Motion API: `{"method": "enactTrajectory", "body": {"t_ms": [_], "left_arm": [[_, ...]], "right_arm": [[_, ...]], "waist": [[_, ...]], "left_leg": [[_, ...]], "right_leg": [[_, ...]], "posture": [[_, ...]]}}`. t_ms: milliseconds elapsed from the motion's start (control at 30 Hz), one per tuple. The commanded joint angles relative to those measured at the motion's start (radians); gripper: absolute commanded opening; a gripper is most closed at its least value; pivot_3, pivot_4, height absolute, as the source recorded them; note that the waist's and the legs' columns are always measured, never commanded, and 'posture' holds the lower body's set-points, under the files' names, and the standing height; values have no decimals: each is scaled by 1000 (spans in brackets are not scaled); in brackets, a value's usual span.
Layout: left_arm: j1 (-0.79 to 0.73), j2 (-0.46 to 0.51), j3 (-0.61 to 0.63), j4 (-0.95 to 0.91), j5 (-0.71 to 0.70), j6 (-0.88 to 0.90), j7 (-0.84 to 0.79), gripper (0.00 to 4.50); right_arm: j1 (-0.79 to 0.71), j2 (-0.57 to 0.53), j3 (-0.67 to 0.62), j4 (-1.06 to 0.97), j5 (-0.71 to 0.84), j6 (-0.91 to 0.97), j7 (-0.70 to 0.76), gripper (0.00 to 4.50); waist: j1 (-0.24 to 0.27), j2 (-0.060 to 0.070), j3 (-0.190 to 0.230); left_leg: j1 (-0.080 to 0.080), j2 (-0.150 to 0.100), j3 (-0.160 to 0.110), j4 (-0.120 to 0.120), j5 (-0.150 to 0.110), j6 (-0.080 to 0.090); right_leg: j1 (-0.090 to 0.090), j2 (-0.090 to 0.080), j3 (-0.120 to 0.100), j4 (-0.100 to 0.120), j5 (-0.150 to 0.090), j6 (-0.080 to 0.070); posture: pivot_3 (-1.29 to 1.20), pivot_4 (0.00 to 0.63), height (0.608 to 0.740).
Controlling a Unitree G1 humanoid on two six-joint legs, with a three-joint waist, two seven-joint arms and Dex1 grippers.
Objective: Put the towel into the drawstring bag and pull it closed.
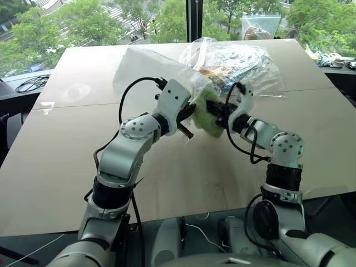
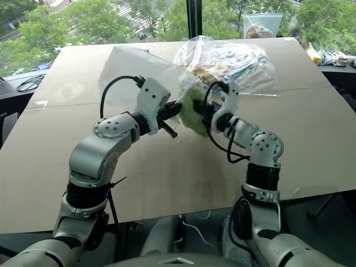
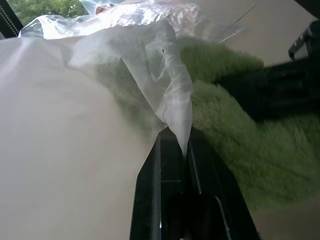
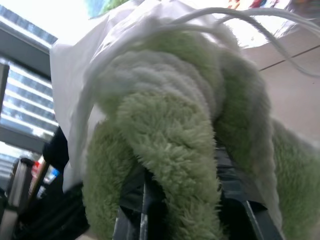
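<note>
Right gripper (image 4: 182, 200) clenched on towel (image 4: 165, 145), partly inside drawstring bag (image 3: 75, 130). Left gripper (image 3: 186, 150) pinches the bag's edge.

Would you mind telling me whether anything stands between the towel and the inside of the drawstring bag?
Nothing visible does. The right gripper holds the towel at the mouth of the drawstring bag, whose edge the left gripper pinches; the fabric already drapes over part of the towel.
</note>
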Motion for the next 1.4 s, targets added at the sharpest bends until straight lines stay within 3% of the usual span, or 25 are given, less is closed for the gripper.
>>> {"method": "enactTrajectory", "body": {"t_ms": [33, 167, 300, 433, 567, 667, 767, 867, 967, 1000, 1100, 1200, 1300, 1333, 1400], "left_arm": [[-7, -28, 44, -37, -54, -43, -7, 0], [22, -51, 87, -42, -129, -71, -40, 0], [52, -33, 77, -62, -184, -80, -84, 0], [61, -21, 96, -72, -245, -62, -104, 0], [59, -14, 101, -64, -269, -57, -94, 0], [61, -8, 100, -63, -286, -59, -96, 0], [59, -9, 95, -59, -300, -58, -90, 0], [58, -17, 93, -55, -310, -58, -84, 0], [59, -18, 89, -53, -318, -60, -78, 0], [59, -20, 88, -51, -322, -60, -75, 0], [61, -27, 94, -45, -341, -59, -72, 0], [66, -36, 94, -42, -357, -53, -67, 0], [72, -48, 96, -40, -384, -47, -64, 0], [74, -54, 95, -40, -389, -45, -62, 0], [74, -66, 94, -35, -400, -44, -53, 0]], "right_arm": [[3, -4, 58, -52, -29, -75, 55, 125], [-66, 85, -117, 50, 3, -175, -60, 125], [-1, 8, 42, -59, 16, -83, 92, 125], [-43, 102, -131, 43, 30, -195, -66, 125], [13, 47, -33, -78, 124, -67, 90, 125], [-36, 153, -210, 49, 161, -179, -125, 125], [44, 69, -43, -57, 160, -79, 42, 125], [-11, 213, -259, 63, 315, -223, -180, 125], [60, 101, -74, -55, 284, -128, 17, 125], [69, 116, -84, -61, 324, -128, 19, 125], [3, 243, -296, 114, 496, -288, -267, 125], [90, 160, -152, -15, 541, -175, -72, 125], [34, 230, -301, 156, 718, -315, -319, 125], [50, 198, -269, 146, 687, -301, -272, 125], [50, 231, -290, 132, 843, -349, -278, 125]], "waist": [[2, 0, 0], [3, 0, 1], [6, 0, 1], [0, 0, 1], [7, 1, 2], [-1, 1, 2], [6, 3, 3], [2, 3, 4], [5, 4, 5], [4, 4, 5], [2, 4, 4], [4, 5, 6], [3, 4, 5], [4, 4, 5], [3, 5, 6]], "left_leg": [[0, 0, 0, 0, 0, 0], [0, 0, 0, 2, 0, 0], [0, 0, 0, 1, 0, 0], [-2, 0, 0, 0, 0, 0], [-2, 0, 0, 2, 0, 0], [-2, 0, -1, 2, 0, 0], [-2, 0, 0, 2, 0, 0], [-2, 0, -1, 1, 0, 0], [-2, -1, 0, 2, 0, 0], [-2, -1, 0, 2, 0, 0], [-2, 0, -1, 1, 0, 0], [-2, -1, 0, 2, 0, 0], [-2, -1, -1, 1, 0, 0], [-1, -1, -1, 2, 0, 0], [-1, -1, 0, 2, 0, 0]], "right_leg": [[0, 0, 0, 0, 0, 0], [0, 0, 0, 0, 0, 0], [1, 0, 0, -1, 0, 0], [-1, 0, 0, -1, 0, 0], [0, 0, -2, 0, 0, 0], [0, 0, -1, 0, 0, 0], [0, 0, -1, 0, 0, 0], [0, 0, 0, -1, 0, 0], [1, 0, -2, 0, 0, 1], [0, 0, -1, -1, 0, 1], [0, 0, 0, 0, 0, 0], [1, 0, -2, 0, 0, 0], [0, 0, 0, 0, 0, 1], [1, 0, 0, 0, 0, 1], [1, 0, -1, 0, 0, 1]], "posture": [[0, 150, 740], [0, 150, 740], [0, 150, 740], [0, 150, 740], [0, 150, 740], [0, 150, 740], [0, 150, 740], [0, 150, 740], [0, 150, 740], [0, 150, 740], [0, 150, 740], [0, 150, 740], [0, 150, 740], [0, 150, 740], [0, 150, 740]]}}
